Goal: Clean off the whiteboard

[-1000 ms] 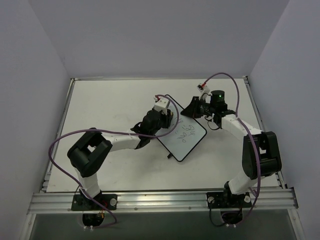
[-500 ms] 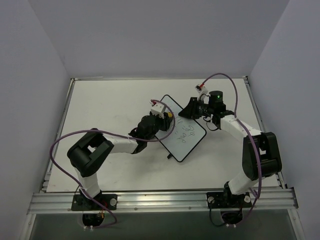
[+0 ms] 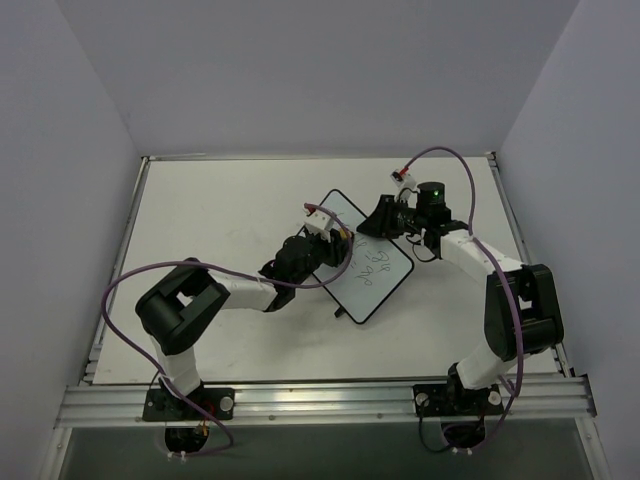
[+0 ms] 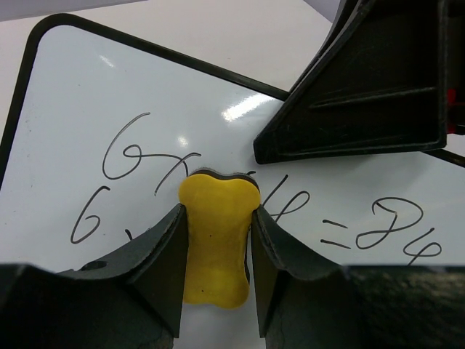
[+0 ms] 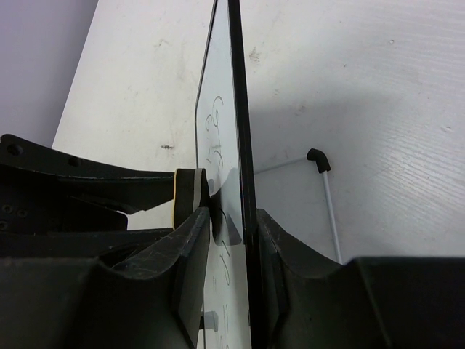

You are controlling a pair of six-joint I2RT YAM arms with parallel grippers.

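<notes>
- The left gripper [image 4: 216,251] is closed on a yellow eraser [image 4: 218,211]. The block is pinched at its narrow waist, low in the centre of the left wrist view, with the jaws only as far apart as the block is wide.
- The right gripper [image 5: 231,233] is clamped across the rim of the whiteboard [image 5: 218,109], one finger on each face, at the bottom centre of the right wrist view.
- The eraser's dark pad appears to be touching the written face just left of that rim. How firmly it is pressed cannot be told.
- A slip is judged possible, since the board is held only by a thin edge pinch. A hard push from the eraser could pivot it or work it out of the jaws.
- A sweep towards the upper right of the left wrist view could carry the eraser into the right gripper's finger lying over the face, and any marks beneath that finger could not be reached.
- The eraser could also be twisted in its grip by drag on the glossy surface.
- The whiteboard is seen as glossy white with a thin black frame and rounded corners. Dark handwritten figures, among them "= 24", run across its middle, unerased.
- In the overhead view it sits at the centre of the frame, turned cornerwise, between the two arms over the white table [image 3: 220,210]. Its tilt cannot be judged.
</notes>
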